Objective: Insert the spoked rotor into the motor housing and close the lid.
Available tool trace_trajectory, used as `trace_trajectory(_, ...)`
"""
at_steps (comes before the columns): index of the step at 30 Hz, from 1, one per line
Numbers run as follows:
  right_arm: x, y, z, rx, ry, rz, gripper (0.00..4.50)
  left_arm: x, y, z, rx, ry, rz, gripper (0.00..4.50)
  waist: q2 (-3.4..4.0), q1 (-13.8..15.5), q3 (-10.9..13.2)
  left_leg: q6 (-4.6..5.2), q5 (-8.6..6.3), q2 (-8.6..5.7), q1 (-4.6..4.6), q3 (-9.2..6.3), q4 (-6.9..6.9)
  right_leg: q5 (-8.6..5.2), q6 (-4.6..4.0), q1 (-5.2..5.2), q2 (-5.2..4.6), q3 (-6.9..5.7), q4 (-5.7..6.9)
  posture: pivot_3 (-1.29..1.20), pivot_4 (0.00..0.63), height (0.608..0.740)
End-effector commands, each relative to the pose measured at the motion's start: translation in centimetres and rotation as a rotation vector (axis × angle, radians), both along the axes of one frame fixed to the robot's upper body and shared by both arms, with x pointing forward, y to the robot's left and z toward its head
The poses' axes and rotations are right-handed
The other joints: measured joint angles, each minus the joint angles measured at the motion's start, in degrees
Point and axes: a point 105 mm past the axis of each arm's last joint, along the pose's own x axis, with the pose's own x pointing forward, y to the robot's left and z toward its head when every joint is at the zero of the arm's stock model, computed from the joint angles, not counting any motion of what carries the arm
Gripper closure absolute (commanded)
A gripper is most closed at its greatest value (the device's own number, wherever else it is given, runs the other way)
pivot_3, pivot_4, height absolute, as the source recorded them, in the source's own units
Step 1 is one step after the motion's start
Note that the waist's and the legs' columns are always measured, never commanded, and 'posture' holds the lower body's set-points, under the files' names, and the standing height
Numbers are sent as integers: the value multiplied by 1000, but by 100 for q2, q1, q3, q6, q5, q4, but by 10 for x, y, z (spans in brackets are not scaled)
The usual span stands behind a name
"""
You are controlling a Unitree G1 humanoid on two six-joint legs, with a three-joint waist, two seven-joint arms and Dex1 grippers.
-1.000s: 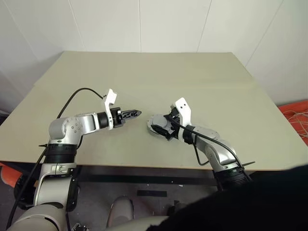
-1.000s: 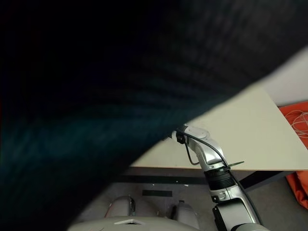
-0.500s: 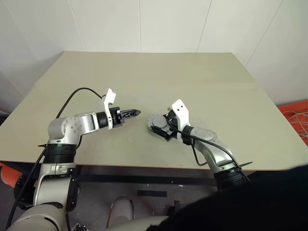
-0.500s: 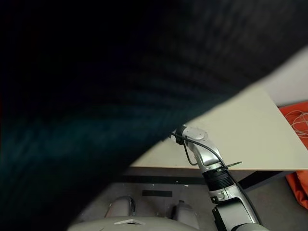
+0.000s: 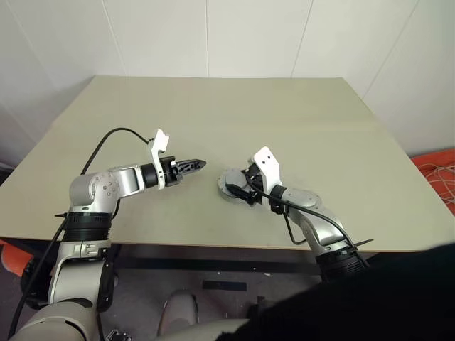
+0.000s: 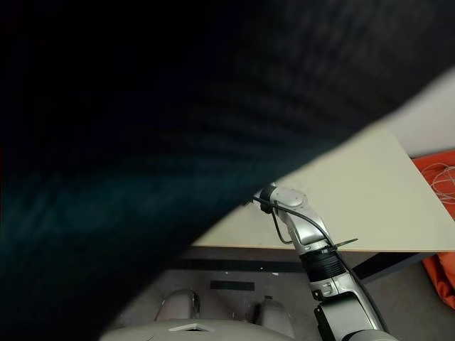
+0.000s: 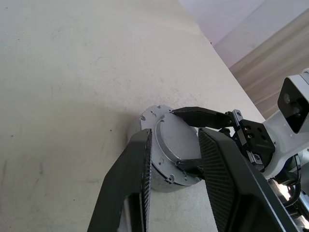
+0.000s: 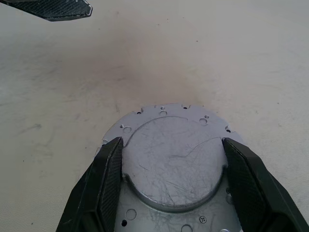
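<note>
A: Two grippers over the near part of the table (image 5: 213,114), both low. What's the right one doing?

B: Right gripper (image 8: 172,145) is on the silver round unit (image 7: 175,141), approx. mid-table, a bit toward the robot's right. Its fingers (image 8: 108,179) stand wide, one on each side of the raised round centre (image 8: 174,164). They're pinching it by its edge, and the pads look to touch it on both sides.

A: And the unit itself?

B: It lies flat on the table. It's a thick silver body with a flanged plate (image 8: 164,112) on top, small holes round the rim, and a scuffed smooth raised centre. Can't tell what's inside, since the top covers it.

A: Left side?

B: Left gripper (image 5: 199,165) hangs just above the table, near the unit but clear of it, on the robot's left of it. It points across at the unit. Its fingers are slightly apart w/ nothing between them, and the unit shows through the gap in the left wrist view.

A: Further back?

B: Bare beige tabletop, then white wall panels (image 5: 249,35). There's orange stuff w/ a pale cord (image 5: 435,174) on the floor off the table's right edge.
</note>
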Motion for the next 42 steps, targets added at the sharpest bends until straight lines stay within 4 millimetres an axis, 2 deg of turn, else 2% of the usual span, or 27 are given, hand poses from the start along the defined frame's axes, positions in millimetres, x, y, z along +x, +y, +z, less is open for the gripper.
trace_trajectory(1,-1,-5,3,-14,-15,12,1372,3,4,13,-6,-51,11,2850,0,5,0,0,0,0,0,0,0,0,0,0,0,0,0,0,0,740)
trace_trajectory(6,-6,-8,3,-19,-10,36,1372,3,5,14,-7,-52,12,2850,0,36,0,2,-1,-3,-3,0,0,0,0,3,-1,0,-1,0,0,740)
trace_trajectory(16,-5,-12,-11,-86,-5,35,1372,4,5,14,-6,-50,16,2850,0,51,0,8,-5,-4,-4,-1,0,0,0,5,-2,0,-2,0,0,740)
trace_trajectory(22,-1,-21,-35,-169,41,-10,1372,5,5,14,-11,-44,24,2850,-1,17,-1,6,-4,-1,19,0,1,-1,-1,21,-2,0,-1,0,0,740)
trace_trajectory(25,0,-26,-40,-196,51,-23,1372,5,3,13,-22,-38,24,2850,0,17,0,5,-3,0,58,1,1,-2,0,55,-3,0,-1,0,0,740)
trace_trajectory(28,0,-26,-38,-195,42,-19,1372,2,-7,12,-57,-7,6,2850,0,25,0,14,-8,-2,101,4,-1,-13,14,91,-7,3,-2,0,0,740)
trace_trajectory(30,0,-25,-35,-187,39,-15,1372,-1,-16,8,-64,18,-19,2850,-1,33,0,17,-10,-2,101,5,-1,-24,35,94,-7,6,-2,0,0,740)
trace_trajectory(37,1,-22,-25,-154,39,-5,1372,-11,-42,-17,-51,157,-71,2850,-1,27,-1,9,-4,0,90,8,-8,-6,3,82,-5,7,-3,0,0,740)
trace_trajectory(42,1,-22,-23,-153,32,-9,1372,-7,-53,-22,-63,180,-62,2850,-1,27,0,9,-4,-2,85,10,-9,-7,4,81,-6,7,-10,0,0,740)
